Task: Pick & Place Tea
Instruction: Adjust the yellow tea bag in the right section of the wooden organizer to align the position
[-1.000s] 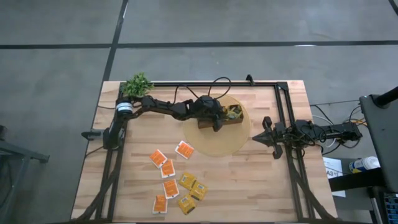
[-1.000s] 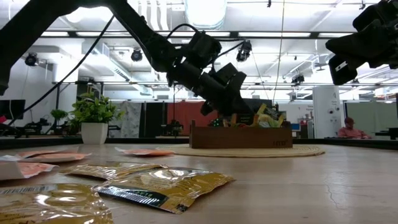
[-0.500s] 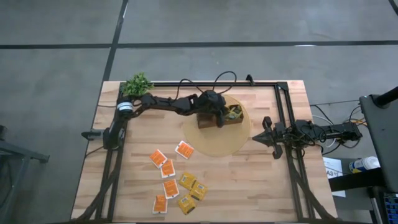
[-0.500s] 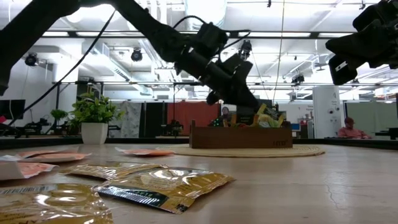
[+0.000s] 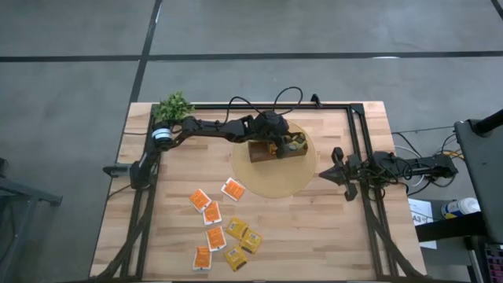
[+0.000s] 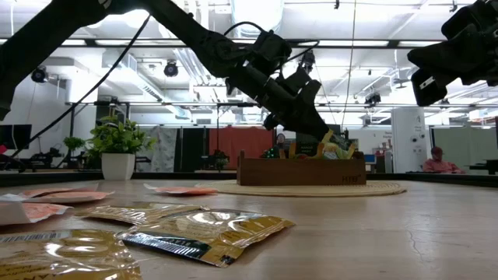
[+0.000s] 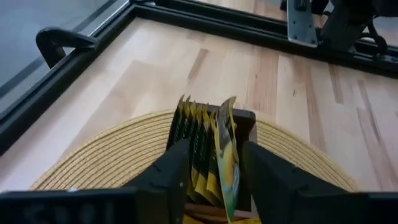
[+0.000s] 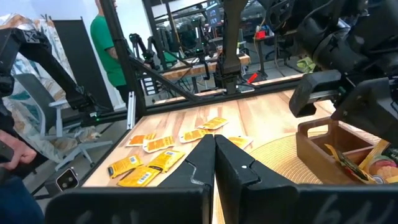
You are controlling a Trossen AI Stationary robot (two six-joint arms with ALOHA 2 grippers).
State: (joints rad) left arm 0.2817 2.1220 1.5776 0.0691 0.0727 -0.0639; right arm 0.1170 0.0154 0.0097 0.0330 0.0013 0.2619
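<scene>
The left gripper (image 7: 214,163) hangs over the wooden box (image 5: 277,150), which sits on a round woven mat (image 5: 273,179) toward the far side of the table (image 5: 330,236). Its fingers (image 7: 171,168) stand apart on either side of a yellow sachet (image 7: 225,149), which stands upright on edge in the box beside a row of other yellow sachets (image 7: 193,146); whether the pads are touching that sachet cannot be told from the wrist view (there seems to be a sliver of space on each side). In the low view the left arm slopes down from above to the box (image 6: 301,169), where sachet tops poke up over the rim. The rest of the tea lies loose on the bare wood nearer the front of the table: a scatter of orange-and-white sachets (image 5: 211,212) and, just beside them, a small cluster of yellow sachets (image 5: 243,239), all off the mat, though the farthest orange-and-white one lies right by its edge. In the low view the nearest of these yellow packets (image 6: 204,233) lies flat in the foreground. The right gripper (image 5: 338,174) waits at the right side of the table, just beside the mat's edge, its fingers (image 8: 239,168) pressed together with nothing between them. A small potted plant (image 5: 173,107) stands at the far left corner.
</scene>
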